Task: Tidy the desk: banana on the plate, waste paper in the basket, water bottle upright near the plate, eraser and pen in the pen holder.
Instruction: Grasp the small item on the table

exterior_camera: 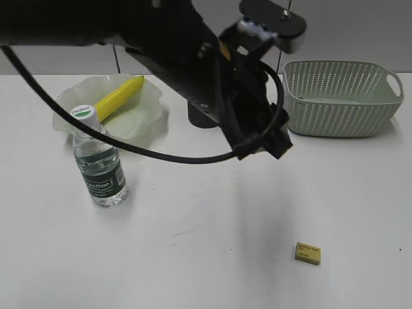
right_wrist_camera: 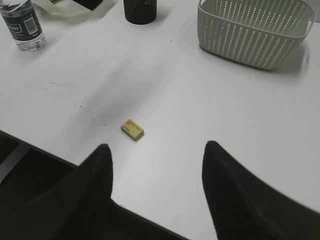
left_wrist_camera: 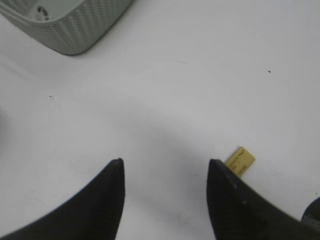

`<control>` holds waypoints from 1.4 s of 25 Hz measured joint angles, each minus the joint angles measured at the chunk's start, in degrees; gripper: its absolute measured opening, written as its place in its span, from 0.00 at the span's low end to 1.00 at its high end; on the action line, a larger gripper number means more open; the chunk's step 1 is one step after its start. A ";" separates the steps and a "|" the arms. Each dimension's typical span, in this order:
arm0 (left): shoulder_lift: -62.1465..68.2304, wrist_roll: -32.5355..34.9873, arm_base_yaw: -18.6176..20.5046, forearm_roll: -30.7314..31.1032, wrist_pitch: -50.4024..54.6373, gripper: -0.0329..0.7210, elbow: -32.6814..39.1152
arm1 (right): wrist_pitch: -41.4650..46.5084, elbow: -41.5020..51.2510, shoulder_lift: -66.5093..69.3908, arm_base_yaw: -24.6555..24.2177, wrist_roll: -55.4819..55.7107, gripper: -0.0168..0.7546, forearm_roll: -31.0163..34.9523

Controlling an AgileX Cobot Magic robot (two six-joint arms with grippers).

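The yellow banana (exterior_camera: 120,96) lies on the pale green plate (exterior_camera: 149,109) at the back left. In front of the plate the water bottle (exterior_camera: 98,161) stands upright. My left arm reaches across the middle, and its gripper (exterior_camera: 262,143) hangs above the table, open and empty (left_wrist_camera: 166,162). The small yellow eraser (exterior_camera: 308,253) lies near the front right, just past the left gripper's right fingertip (left_wrist_camera: 220,172). My right gripper (right_wrist_camera: 158,146) is open and empty above the front edge, with the eraser (right_wrist_camera: 132,129) ahead of it. The black pen holder (right_wrist_camera: 140,10) is mostly hidden behind the left arm. Pen and waste paper are out of view.
The grey-green basket (exterior_camera: 341,96) stands at the back right, also seen as the basket (left_wrist_camera: 65,27) in the left wrist view. A black cable (exterior_camera: 129,145) loops from the left arm low over the table beside the bottle. The table's front edge (right_wrist_camera: 60,159) is close below my right gripper.
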 joint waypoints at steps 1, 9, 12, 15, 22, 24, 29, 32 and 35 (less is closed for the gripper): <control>1.54 0.71 -0.64 0.00 1.05 0.58 -1.30 | 0.00 0.00 0.00 0.00 0.00 0.61 0.00; 9.80 10.23 -5.89 0.00 5.56 0.59 -7.02 | -0.06 0.00 0.00 0.00 0.00 0.61 0.00; 11.86 14.38 -7.73 0.06 5.73 0.62 -7.23 | -0.06 0.00 0.00 0.00 0.00 0.61 0.00; 13.82 15.99 -9.17 0.37 5.74 0.66 -7.28 | -0.06 0.00 0.00 0.00 0.00 0.61 0.00; 17.60 16.09 -11.12 0.71 3.84 0.68 -8.93 | -0.13 0.00 0.00 0.00 0.00 0.61 0.00; 18.73 16.11 -11.28 0.71 3.74 0.68 -9.72 | -0.13 0.00 0.00 0.00 0.00 0.61 0.00; 20.73 16.29 -11.33 0.71 3.81 0.68 -10.69 | -0.13 0.00 0.00 0.00 0.00 0.61 0.00; 21.87 16.29 -11.40 0.71 3.81 0.68 -10.69 | -0.13 0.00 0.00 0.00 0.00 0.61 0.00; 23.46 16.29 -11.40 0.71 3.49 0.68 -10.69 | -0.13 0.00 0.00 0.00 0.00 0.61 0.00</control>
